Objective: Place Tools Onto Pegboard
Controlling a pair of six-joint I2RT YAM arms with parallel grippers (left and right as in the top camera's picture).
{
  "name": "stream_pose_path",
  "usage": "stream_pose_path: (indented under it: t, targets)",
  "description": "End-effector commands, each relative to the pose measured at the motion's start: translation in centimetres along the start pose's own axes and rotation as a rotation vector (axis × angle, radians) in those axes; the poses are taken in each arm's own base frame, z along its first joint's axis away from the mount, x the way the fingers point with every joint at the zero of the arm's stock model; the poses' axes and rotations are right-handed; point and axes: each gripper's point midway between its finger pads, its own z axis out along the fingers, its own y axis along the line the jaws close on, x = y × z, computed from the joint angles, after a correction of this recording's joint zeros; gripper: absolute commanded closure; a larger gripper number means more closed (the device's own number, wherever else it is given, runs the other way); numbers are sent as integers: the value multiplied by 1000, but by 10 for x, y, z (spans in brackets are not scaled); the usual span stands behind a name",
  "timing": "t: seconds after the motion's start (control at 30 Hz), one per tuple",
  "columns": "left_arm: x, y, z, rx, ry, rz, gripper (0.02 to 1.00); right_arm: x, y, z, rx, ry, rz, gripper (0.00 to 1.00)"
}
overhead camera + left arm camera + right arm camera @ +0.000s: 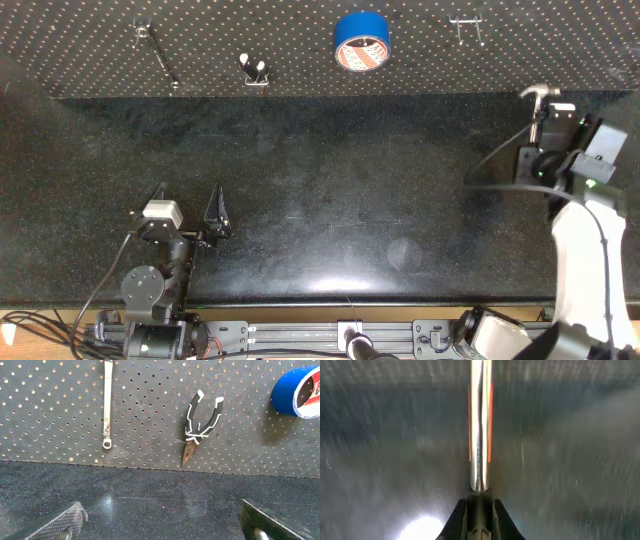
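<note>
Two hands are being listed, right first. The right hand (480, 512) is clamping narrow on the polished metal shaft of the hammer (536, 92), which is running straight out from between the fingers. It is holding the tool over the far right end of the dark surface (330, 180), with the head pointing at the lower edge of the pegboard (80, 40). Handling, as judged: the hammer is stiff and head-heavy, and its smooth shaft is probably slippery, so it is likely wanting to swing or slide in a light grip. A firm hold nearer the head should be steadying it. An empty double hook (467, 28) is sitting on the board above and to the left of the head. The left hand (160, 515) is resting wide open and holding nothing, low over the near left of the surface. Facing it, a wrench (107, 405), pliers (200, 425) and a blue tape roll (295, 392) are hanging on the board.
</note>
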Motion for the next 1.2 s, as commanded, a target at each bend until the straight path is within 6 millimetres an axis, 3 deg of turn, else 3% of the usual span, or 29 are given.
stream_pose_path:
  t: [0.03,0.33,0.47,0.6,0.9,1.2]
  targets:
    - [0,-2,-1,14,-1,-2,20,-18,35,-21,-32,-216,3,925]
    - [0,-2,-1,14,-1,-2,23,-66,89,-74,-148,-476,-21,923]
    - [0,-2,-1,14,-1,-2,20,-80,115,-83,-238,-529,27,925]
    - [0,-2,-1,14,-1,-2,23,-86,120,-76,-256,-512,27,925]
    - [0,-2,-1,14,-1,-2,23,-126,126,-47,-290,-482,20,928]
    - [0,-2,-1,14,-1,-2,23,-135,135,-25,-335,-461,11,925]
